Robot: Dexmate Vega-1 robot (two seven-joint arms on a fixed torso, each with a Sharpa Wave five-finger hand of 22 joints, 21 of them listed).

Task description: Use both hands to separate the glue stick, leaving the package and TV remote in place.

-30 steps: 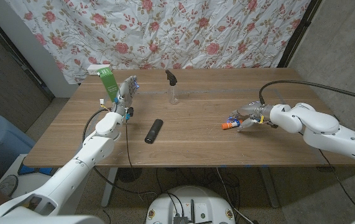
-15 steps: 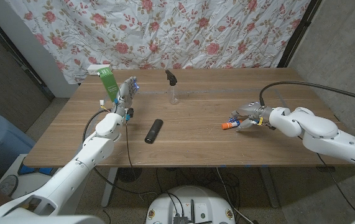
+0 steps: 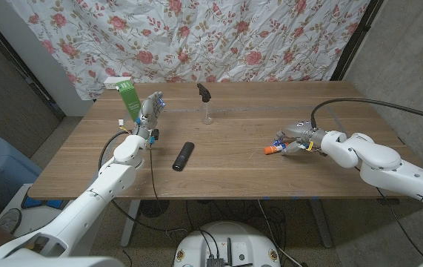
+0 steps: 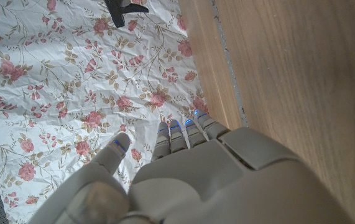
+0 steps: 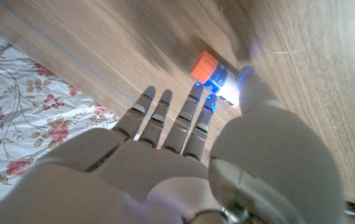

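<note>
The glue stick lies on the table's right side, orange cap pointing toward the middle. My right hand sits over its other end with fingers stretched out. In the right wrist view the thumb tip touches the glue stick beside its cap while the fingers of the right hand end at its near side. The black TV remote lies left of centre. The green package stands at the back left. My left hand is raised next to the package, fingers up and holding nothing; the left hand shows the same.
A clear spray bottle with a black top stands at the back middle; its top also shows against the floral cloth. A floral cloth hangs behind the wooden table. A black cable arcs over my right arm.
My right forearm has shifted slightly to the right and down; the hand and glue stick stay where they were. The left hand has not moved.
</note>
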